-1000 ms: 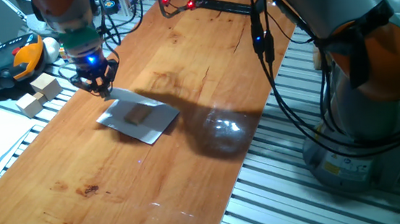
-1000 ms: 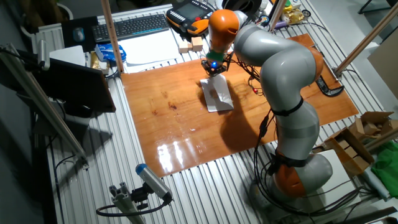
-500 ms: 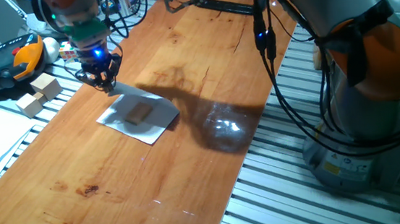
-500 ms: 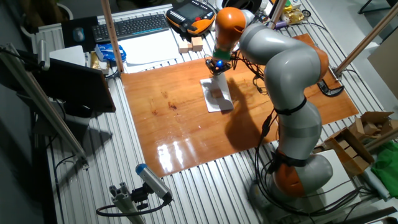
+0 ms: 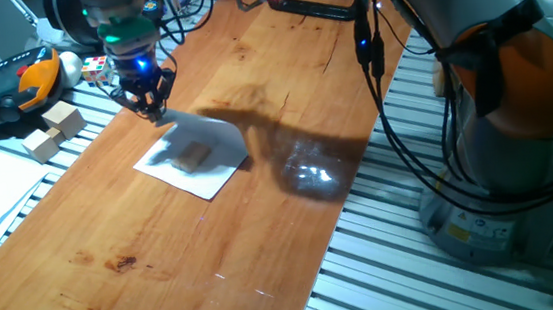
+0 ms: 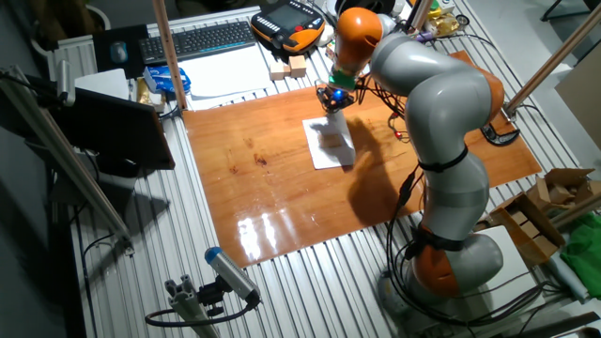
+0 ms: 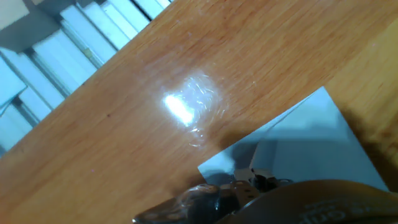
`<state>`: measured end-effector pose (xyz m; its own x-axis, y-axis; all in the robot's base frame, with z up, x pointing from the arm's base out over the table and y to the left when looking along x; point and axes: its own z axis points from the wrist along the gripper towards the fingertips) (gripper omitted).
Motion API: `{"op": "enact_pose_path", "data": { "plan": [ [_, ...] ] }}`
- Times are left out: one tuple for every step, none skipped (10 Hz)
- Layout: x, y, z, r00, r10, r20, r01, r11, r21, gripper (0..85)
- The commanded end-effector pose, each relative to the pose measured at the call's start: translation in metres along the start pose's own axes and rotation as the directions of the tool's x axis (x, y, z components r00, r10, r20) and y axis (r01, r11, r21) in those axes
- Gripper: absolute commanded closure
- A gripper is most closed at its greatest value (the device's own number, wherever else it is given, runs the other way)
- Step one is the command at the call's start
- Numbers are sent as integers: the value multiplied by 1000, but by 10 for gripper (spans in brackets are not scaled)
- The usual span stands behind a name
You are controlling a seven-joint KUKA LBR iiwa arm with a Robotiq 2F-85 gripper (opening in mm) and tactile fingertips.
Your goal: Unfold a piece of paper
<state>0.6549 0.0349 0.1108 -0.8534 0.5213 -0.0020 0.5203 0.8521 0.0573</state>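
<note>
The piece of paper (image 5: 202, 166) is a white folded sheet lying on the wooden table (image 5: 250, 77). My gripper (image 5: 152, 108) is at its far left corner, shut on the edge of the top flap, which is raised off the lower layer. A small brown patch (image 5: 193, 157) shows on the sheet under the flap. In the other fixed view the gripper (image 6: 331, 101) is at the far edge of the paper (image 6: 331, 145). In the hand view the fingertips (image 7: 249, 177) pinch the edge of the paper (image 7: 305, 140), with bare wood beyond.
Two wooden blocks (image 5: 53, 129) and an orange and black pendant (image 5: 4, 83) lie left of the table. Printed white sheets (image 6: 225, 70) and a keyboard (image 6: 197, 39) lie beyond the table's far edge. Cables (image 5: 368, 57) hang from the arm.
My gripper has risen and moved towards the far end of the table, taking the paper's top flap with it. The flap now stands higher off the lower layer.
</note>
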Motion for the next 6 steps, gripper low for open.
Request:
{"op": "enact_pose_path", "data": {
  "plan": [
    [0, -3, 0, 1000, -5, 2, 5, 1000, -1, 830],
    [-1, -6, 0, 1000, -14, 8, 14, 1000, -1, 830],
    [-2, -9, 0, 1000, -21, 10, 21, 1000, -2, 830],
    [-3, -13, -1, 1000, -24, 12, 24, 1000, -3, 830],
    [-3, -15, -1, 1000, -22, 12, 22, 1000, -5, 830],
    [-3, -17, -2, 1000, -14, 10, 14, 1000, -6, 830]
  ]
}}
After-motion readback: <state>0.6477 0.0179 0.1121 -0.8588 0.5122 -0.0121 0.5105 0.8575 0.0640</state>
